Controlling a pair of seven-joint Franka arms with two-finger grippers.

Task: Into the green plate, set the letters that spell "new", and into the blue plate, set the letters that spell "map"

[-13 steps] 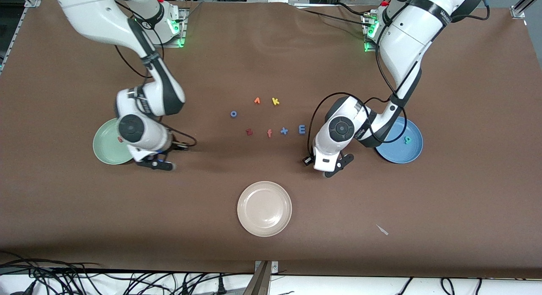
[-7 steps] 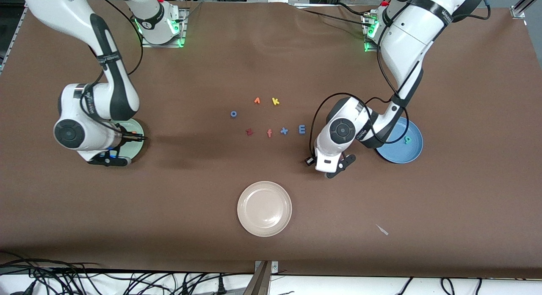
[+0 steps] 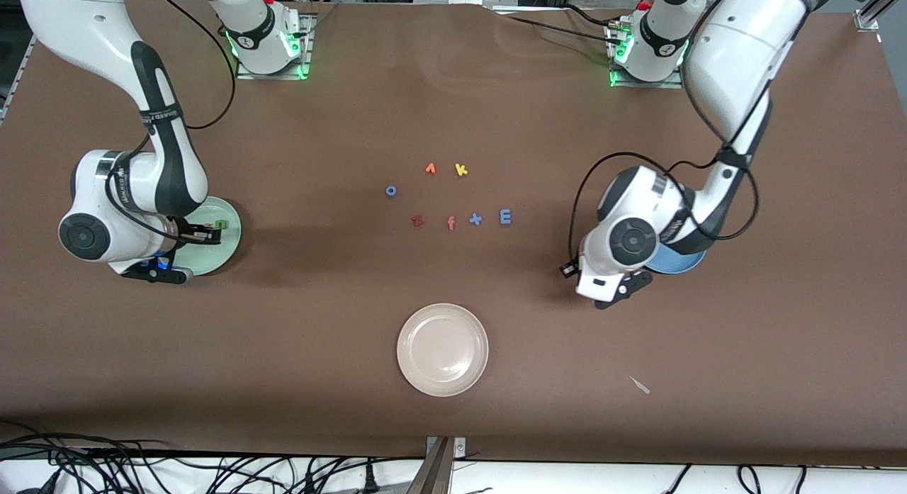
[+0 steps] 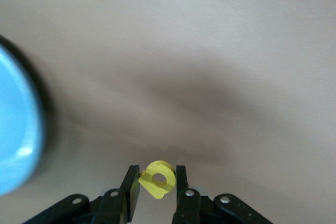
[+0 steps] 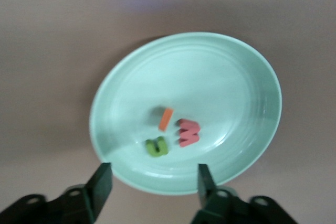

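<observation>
"New" looks finished: green n (image 5: 156, 147), orange e (image 5: 166, 119) and pinkish w (image 5: 188, 132) lie in the green plate (image 5: 252, 82), right tool (image 5: 155, 179) released above it. Left tool (image 4: 157, 188) grasps the yellow letter (image 4: 158, 178) beside the blue plate (image 3: 673, 264); blue E (image 3: 505, 217) waits at one o'clock of the cream plate (image 3: 407, 352)

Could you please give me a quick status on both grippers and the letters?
Right gripper open above green plate; three letters in it. Left gripper shut on yellow letter, beside blue plate. Nothing in the way.
</observation>
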